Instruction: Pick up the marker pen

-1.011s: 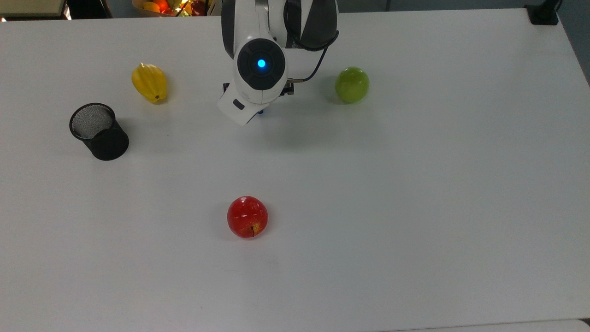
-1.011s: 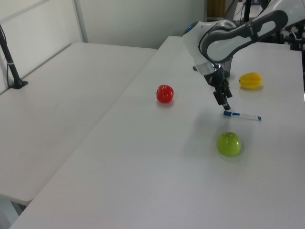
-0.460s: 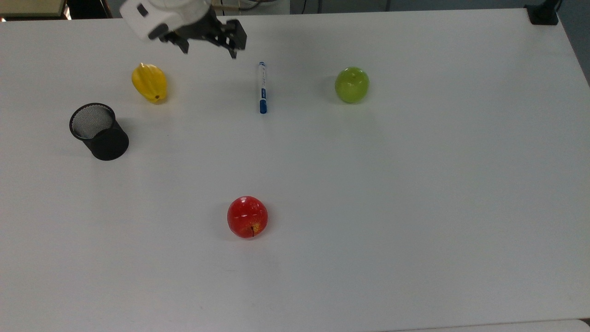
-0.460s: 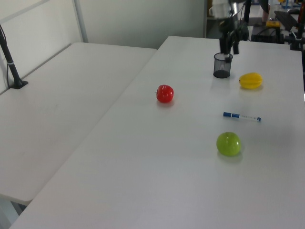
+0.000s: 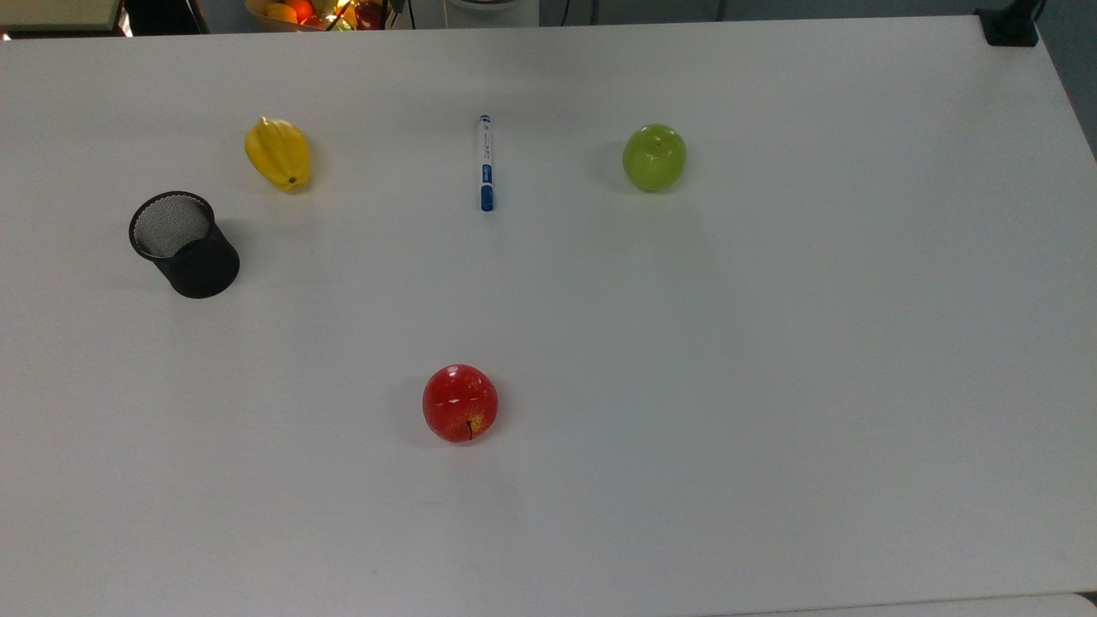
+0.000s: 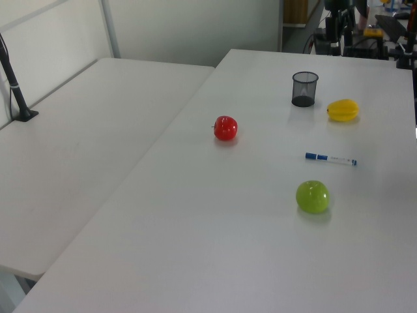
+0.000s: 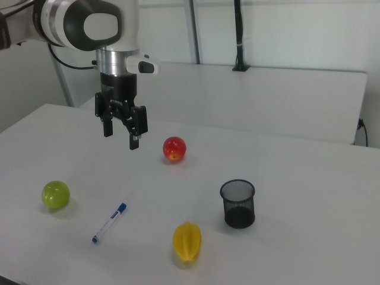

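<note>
**Pen untouched, gripper high and empty**

While the gripper hangs well above the table in the right view, its jaws stand wide and hold nothing. Going near to far in the right view: the yellow fruit sits closest, the pen lies flat just at its 9 o'clock, the green apple is beyond the pen at about 10 o'clock, the black mesh cup stands at the fruit's 2 o'clock, and the red apple is farthest.

In the top view the pen points along the 12-to-6 line, blue cap at 6 o'clock, between the yellow fruit and the green apple, well apart from both.

Likely risks, as I judge them: the barrel is slim and round, so jaws closing off-centre or along its length could roll or flick it away. Coming down too far could jam the fingertips into the table. A grip near one end could let the pen tilt and slip on lifting.
</note>
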